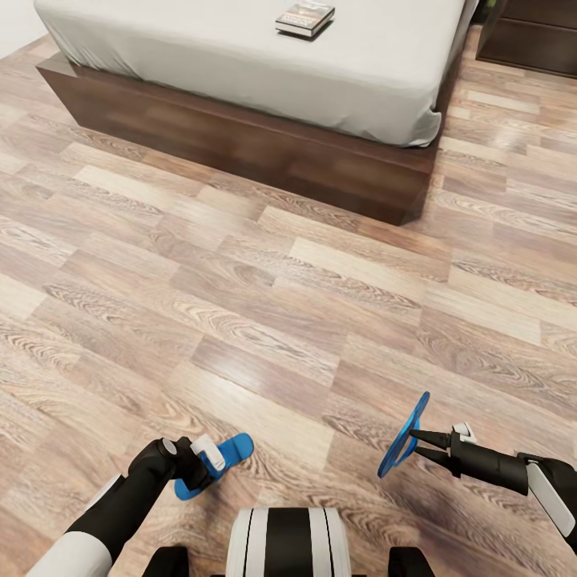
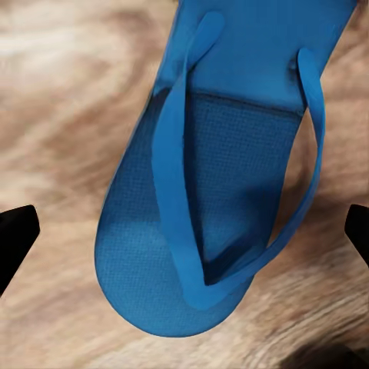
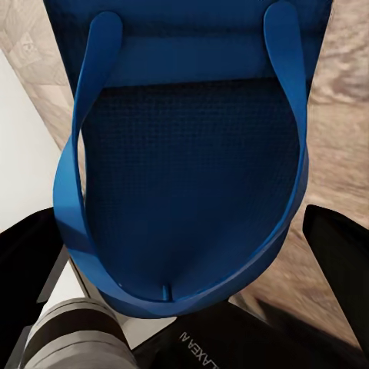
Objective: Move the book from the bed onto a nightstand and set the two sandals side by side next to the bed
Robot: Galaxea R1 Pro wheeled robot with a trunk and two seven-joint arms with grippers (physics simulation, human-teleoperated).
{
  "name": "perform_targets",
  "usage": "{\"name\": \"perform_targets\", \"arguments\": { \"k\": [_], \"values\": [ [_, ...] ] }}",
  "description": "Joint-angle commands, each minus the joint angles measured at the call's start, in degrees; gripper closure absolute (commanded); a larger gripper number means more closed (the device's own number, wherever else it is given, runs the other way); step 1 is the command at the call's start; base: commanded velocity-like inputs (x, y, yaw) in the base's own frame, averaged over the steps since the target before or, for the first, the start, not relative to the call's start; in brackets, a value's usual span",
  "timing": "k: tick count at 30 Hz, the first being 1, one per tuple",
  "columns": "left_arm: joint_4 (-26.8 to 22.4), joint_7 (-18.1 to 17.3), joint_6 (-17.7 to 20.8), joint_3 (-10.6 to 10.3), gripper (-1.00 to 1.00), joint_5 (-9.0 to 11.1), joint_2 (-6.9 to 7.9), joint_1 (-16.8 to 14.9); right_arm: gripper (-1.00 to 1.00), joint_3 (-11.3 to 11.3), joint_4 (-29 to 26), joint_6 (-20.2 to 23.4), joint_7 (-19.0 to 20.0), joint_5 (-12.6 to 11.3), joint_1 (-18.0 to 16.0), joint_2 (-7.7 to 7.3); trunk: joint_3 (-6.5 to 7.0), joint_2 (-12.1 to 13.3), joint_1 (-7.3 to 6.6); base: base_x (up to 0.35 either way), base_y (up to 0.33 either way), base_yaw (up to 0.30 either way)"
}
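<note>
Bright blue sandals (image 1: 405, 437), a light grey mattress (image 1: 240, 48) on a dark brown bed frame (image 1: 240, 148), wood-grain plank floor (image 1: 240, 304).

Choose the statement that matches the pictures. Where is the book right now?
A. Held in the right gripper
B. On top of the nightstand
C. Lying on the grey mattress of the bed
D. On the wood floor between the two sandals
C. In the head view the book lies flat on the light grey mattress of the bed, far from both grippers.
</note>
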Motion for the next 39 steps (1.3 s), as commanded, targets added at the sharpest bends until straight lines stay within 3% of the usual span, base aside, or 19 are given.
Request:
{"name": "perform_targets", "arguments": {
  "k": [1, 32, 39],
  "values": [
    [-0.1, -0.4, 0.1, -0.1, -1.0, -0.5, 0.04, 0.0, 1.0, 0.0, 0.0, 0.2, 0.1, 0.0, 0.0, 0.0, -0.03, 0.0, 0.0, 0.049, 0.0, 0.0],
    [0.2, -0.2, 0.1, -0.1, -1.0, -0.4, -0.31, 0.0, 1.0, 0.0, 0.0, 0.2, 0.1, 0.0, 0.0, 0.0, -0.03, 0.0, 0.0, 0.013, -0.021, 0.0],
    [0.2, -0.2, 0.1, -0.1, -1.0, -0.4, -0.31, 0.0, 1.0, 0.0, -0.1, 0.2, 0.1, 0.0, 0.0, 0.03, -0.7, -0.1, 0.08, 0.0, 0.0, 0.0]
  ]
}}
